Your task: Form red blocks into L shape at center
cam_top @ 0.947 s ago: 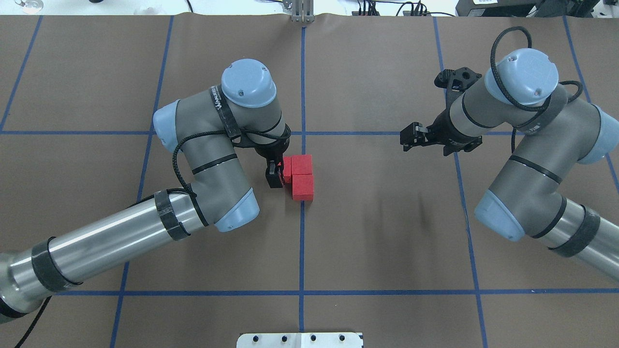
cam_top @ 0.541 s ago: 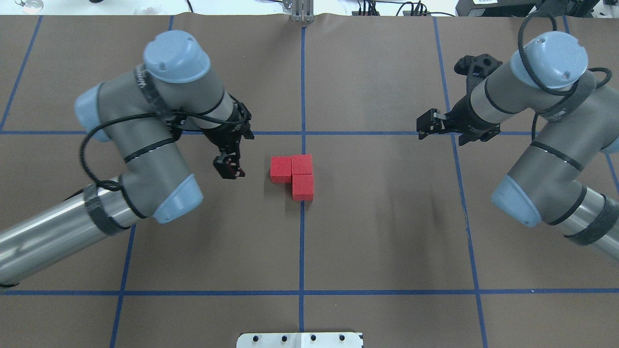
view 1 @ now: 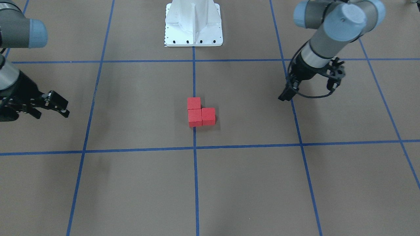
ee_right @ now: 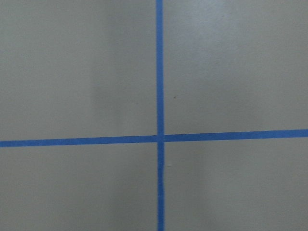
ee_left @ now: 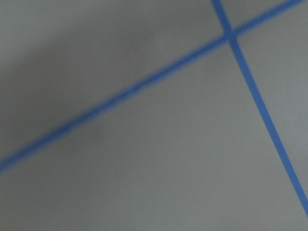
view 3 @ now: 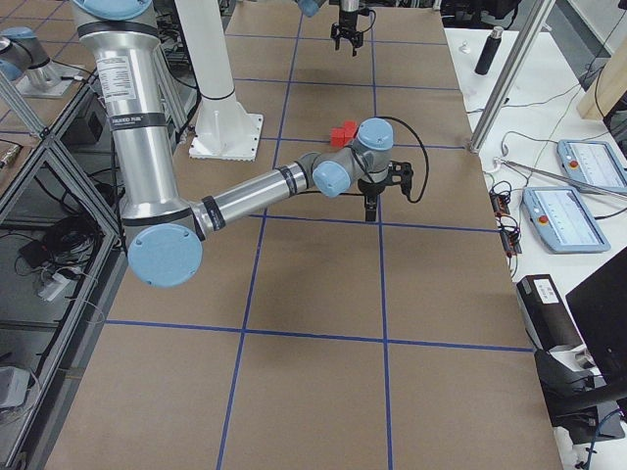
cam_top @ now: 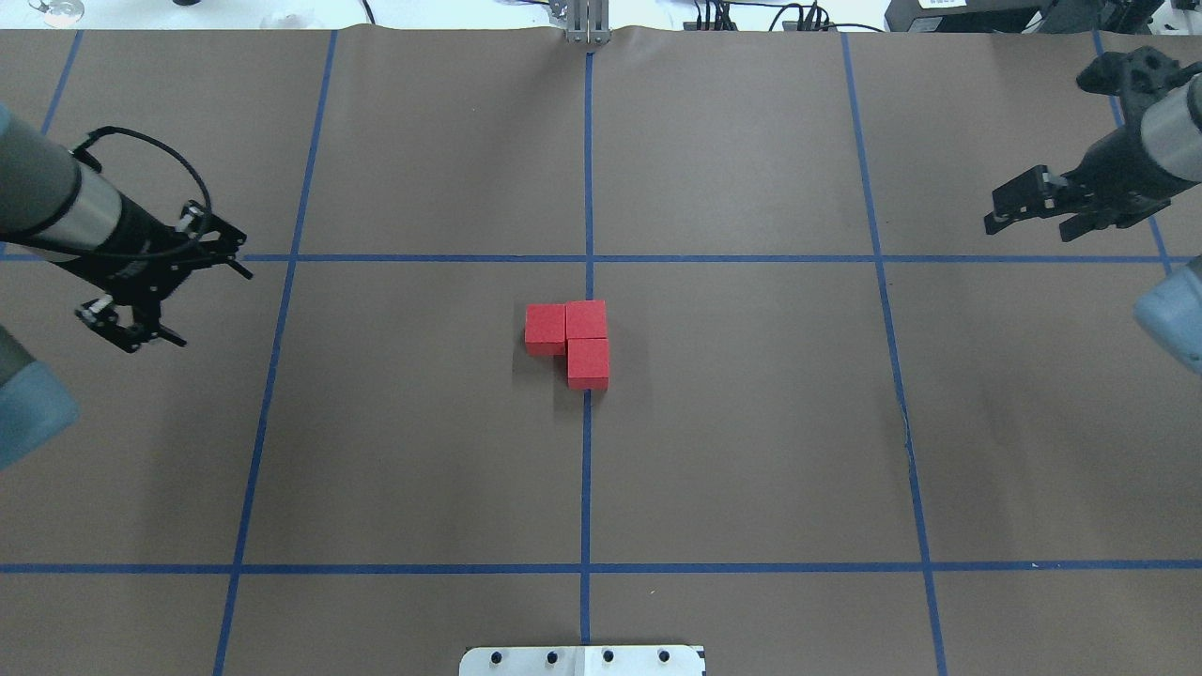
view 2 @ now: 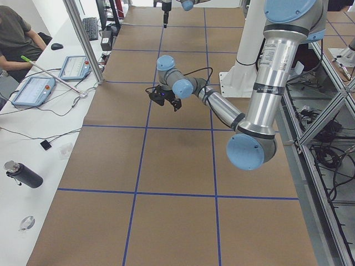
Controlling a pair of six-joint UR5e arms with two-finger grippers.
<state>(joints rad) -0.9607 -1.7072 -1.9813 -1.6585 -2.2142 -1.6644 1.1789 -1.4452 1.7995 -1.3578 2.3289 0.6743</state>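
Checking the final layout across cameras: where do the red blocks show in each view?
Front-facing: red blocks at centre, on the middle blue line.
Overhead: blocks at centre, same line.
Exterior left: not visible.
Exterior right: upper middle, small.
Left wrist: absent.
Right wrist: absent.
Landmark: that middle blue line.

Opposed overhead and front views, steeply down, red blocks [cam_top: 584, 324] common to both

Left arm [view 2: 260, 105], right arm [view 3: 147, 147]: silver tubes with printed labels, grey joints, pale blue caps [view 2: 247, 152], black bands. Black cable [cam_top: 141, 133] loops at wrists. Left gripper [cam_top: 131, 333], right gripper [cam_top: 993, 212] black. White base [view 1: 193, 23].
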